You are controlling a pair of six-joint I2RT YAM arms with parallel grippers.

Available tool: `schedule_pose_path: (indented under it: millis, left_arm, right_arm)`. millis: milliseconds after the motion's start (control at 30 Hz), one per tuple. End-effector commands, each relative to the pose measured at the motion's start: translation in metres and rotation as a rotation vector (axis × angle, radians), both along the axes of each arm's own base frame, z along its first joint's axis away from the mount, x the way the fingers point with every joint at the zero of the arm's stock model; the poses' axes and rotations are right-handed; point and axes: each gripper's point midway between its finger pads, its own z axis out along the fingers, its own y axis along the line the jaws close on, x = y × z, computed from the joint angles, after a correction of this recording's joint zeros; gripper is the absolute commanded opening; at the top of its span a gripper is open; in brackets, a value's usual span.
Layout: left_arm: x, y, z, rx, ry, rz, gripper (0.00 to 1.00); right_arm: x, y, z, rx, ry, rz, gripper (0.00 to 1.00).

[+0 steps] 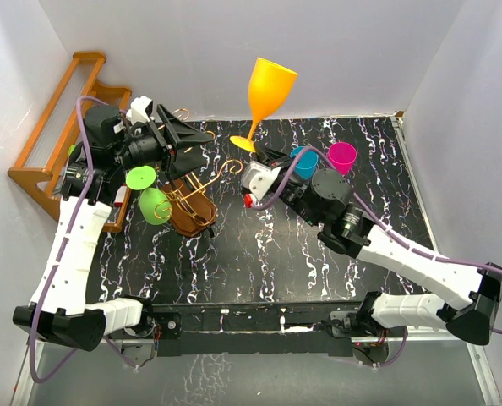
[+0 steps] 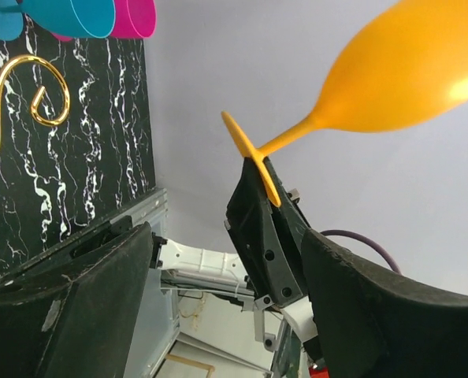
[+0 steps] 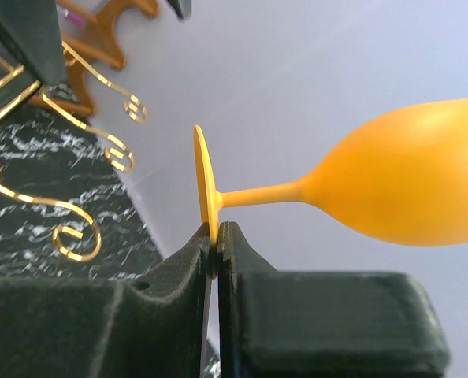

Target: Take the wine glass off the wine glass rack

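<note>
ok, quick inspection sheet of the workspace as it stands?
Surface: black marbled table, no spills seen.
Job's things: orange wine glass off the wine glass rack, held in the air by its foot; green glassware at the rack.
Clutter: blue wine glass, pink wine glass, wooden stepped shelf.
Grippers: right gripper shut on the glass's foot; left gripper open, by the rack.
Cables: purple cables along both arms, no snag seen.
Surroundings: white walls, nothing else seen.
</note>
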Motion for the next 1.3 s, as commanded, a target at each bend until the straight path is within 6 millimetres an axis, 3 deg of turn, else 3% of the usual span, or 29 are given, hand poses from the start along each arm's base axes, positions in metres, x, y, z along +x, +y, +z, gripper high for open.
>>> schedule_pose_path:
  millis: [0,467,533,667,767,800,1000,1267]
  left_arm:
    - [-0.023,-0.002,0.017,-0.043,-0.012,-0.052,0.75]
    - [-0.017,-0.004,0.015,-0.069,0.004,-0.05,0.71]
    - [-0.017,-0.005,0.015,-0.072,0.002,-0.058,0.58]
    - [-0.016,-0.006,0.011,-0.074,0.007,-0.07,0.18]
    - [-0.017,-0.007,0.01,-0.084,0.007,-0.076,0.0]
    - [-0.017,-0.006,0.009,-0.084,0.007,-0.074,0.0]
    - [-0.009,0.007,0.01,-0.021,-0.073,0.055,0.0]
    - [-0.003,0.044,0.031,0.096,-0.294,0.317,0.0]
  right_arm:
    - [-0.015,0.013,0.061,0.117,-0.217,0.063,0.08]
    - [-0.033,0.049,0.063,0.156,-0.249,0.13,0.08]
    - [-0.032,0.054,0.062,0.151,-0.25,0.127,0.08]
    - [-0.033,0.059,0.06,0.154,-0.256,0.126,0.08]
    - [-0.032,0.058,0.057,0.156,-0.244,0.115,0.08]
    - [-0.032,0.057,0.056,0.159,-0.239,0.112,0.09]
    - [-0.03,0.027,0.033,0.234,-0.067,0.039,0.41]
    - [-0.036,-0.046,-0.032,0.413,0.325,-0.164,0.44]
